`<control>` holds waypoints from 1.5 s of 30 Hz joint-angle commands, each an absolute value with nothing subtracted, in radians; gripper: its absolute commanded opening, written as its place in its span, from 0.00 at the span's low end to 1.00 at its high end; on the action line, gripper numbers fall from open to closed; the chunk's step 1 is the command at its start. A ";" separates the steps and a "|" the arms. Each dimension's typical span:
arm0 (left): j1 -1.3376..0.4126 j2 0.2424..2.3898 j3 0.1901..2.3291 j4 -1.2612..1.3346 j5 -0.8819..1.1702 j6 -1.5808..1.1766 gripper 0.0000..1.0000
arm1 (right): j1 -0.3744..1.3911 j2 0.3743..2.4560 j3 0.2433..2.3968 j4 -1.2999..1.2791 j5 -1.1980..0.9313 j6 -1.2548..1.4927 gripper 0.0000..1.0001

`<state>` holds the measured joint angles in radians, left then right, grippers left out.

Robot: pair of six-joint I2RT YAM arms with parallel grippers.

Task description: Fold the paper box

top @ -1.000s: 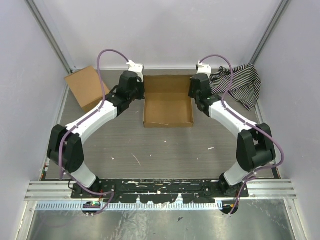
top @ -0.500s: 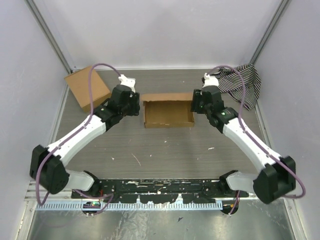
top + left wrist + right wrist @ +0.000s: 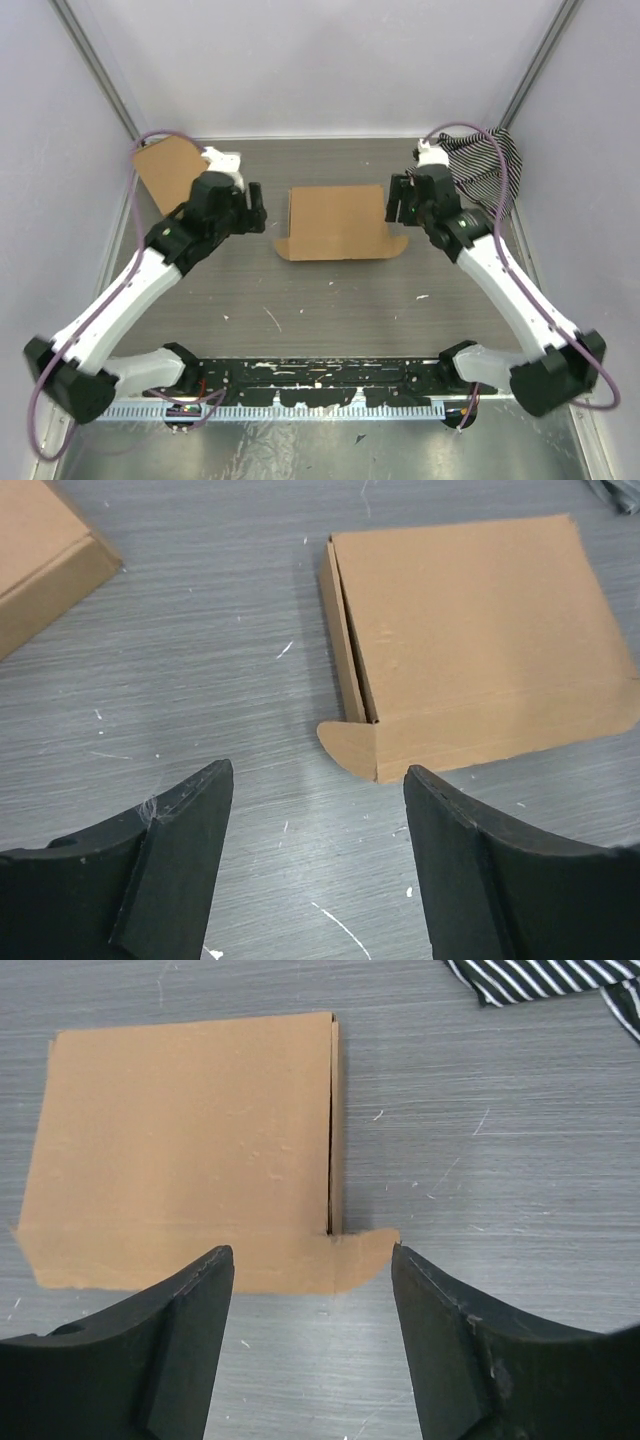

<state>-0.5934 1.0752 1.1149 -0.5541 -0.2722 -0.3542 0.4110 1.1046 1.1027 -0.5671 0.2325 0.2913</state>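
Table (image 3: pixel 330 290): grey, white-flecked.
Paper box (image 3: pixel 335 220): plain brown, lid down, mid-table toward far edge, rounded tabs jutting at its near corners.
Cardboard rectangle (image 3: pixel 165 170): far-left corner, partly behind left arm.
Striped cloth (image 3: pixel 490 165): far-right corner, partly hidden.
Left pincer (image 3: pixel 256 208): spread, empty.
Right pincer (image 3: pixel 397 203): spread, empty.

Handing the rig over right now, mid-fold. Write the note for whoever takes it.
Tools: the left tool is open and empty, just left of the paper box, not touching it. The right tool is open and empty, just right of it.
Done: the lid lies closed over the box, mid-table.
To do: the front flap with its rounded tabs sticks out on the near side, untucked. Tuck it in.
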 commanded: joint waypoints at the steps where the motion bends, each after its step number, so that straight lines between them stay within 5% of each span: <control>1: -0.595 1.301 1.245 -0.652 -0.252 -0.364 0.76 | 0.379 1.300 1.242 -0.602 0.198 0.286 0.70; 8: -0.583 1.645 1.398 -0.675 -0.184 -0.375 0.78 | 0.177 1.541 1.258 -0.512 -0.149 0.362 0.73; 15: -0.566 1.844 1.510 -0.687 -0.140 -0.358 0.76 | 0.151 1.675 1.273 -0.453 -0.251 0.327 0.71; 29: -0.499 1.961 1.566 -0.647 0.049 -0.391 0.71 | 0.158 1.847 1.350 -0.400 -0.380 0.379 0.66; 45: -0.427 2.146 1.862 -0.709 0.164 -0.404 0.68 | 0.186 1.976 1.513 -0.335 -0.434 0.490 0.64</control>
